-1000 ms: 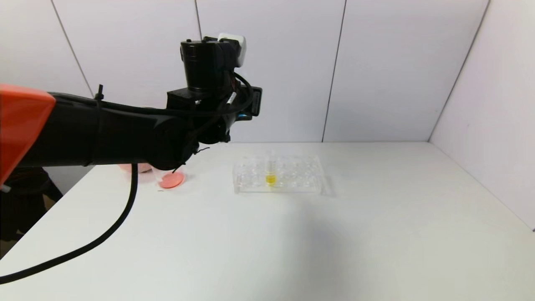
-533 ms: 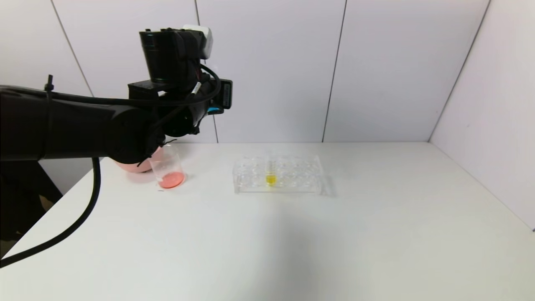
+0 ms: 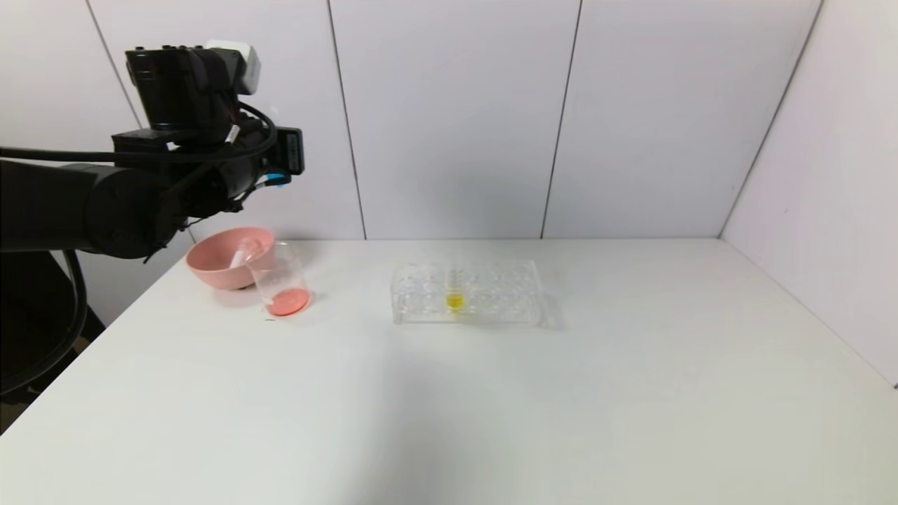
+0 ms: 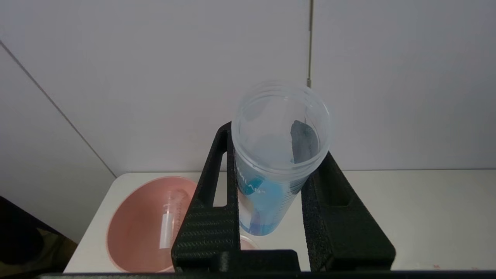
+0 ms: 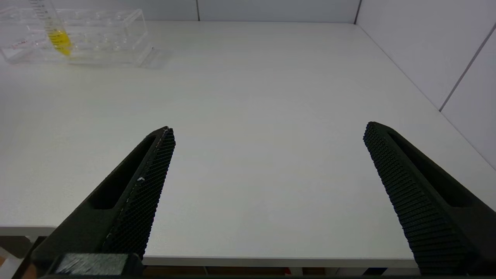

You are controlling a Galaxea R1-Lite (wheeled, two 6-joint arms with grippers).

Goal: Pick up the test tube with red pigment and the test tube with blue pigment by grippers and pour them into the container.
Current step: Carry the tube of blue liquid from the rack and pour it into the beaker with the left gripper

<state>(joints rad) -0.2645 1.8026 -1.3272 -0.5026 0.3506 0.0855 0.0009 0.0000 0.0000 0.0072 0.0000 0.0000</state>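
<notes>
So, head view first: left arm has swung a little further left toward the far-left corner since a second ago, and the left tool (image 3: pixel 270 179) now hangs above the pink bowl (image 3: pixel 210 263); its jaws can't be read from this angle. Container (image 3: pixel 280 284) stands just beside the bowl, touching or nearly so, with red-orange liquid at the bottom, so I'd judge the red pour done. A clear tube lies in the bowl, probably the emptied red one. Rack (image 3: pixel 466 291) sits mid-desk (image 3: pixel 491 407), holding only the yellow-liquid tube (image 3: pixel 454 291). Left wrist view: tool is clenched on the test tube with blue pigment (image 4: pixel 277 162), held upright, open mouth toward the camera, blue liquid still low in it; nothing poured yet. Blue print on the tube wall, only partial letters, not readable. Bowl with the spent tube shows below. Meaning: blue tube is carried over, tilt into the container is next. Right wrist view: right tool (image 5: pixel 267 133) released, jaws wide apart, parked at the near desk edge; the yellow tube's graduation marks are too small to read.
</notes>
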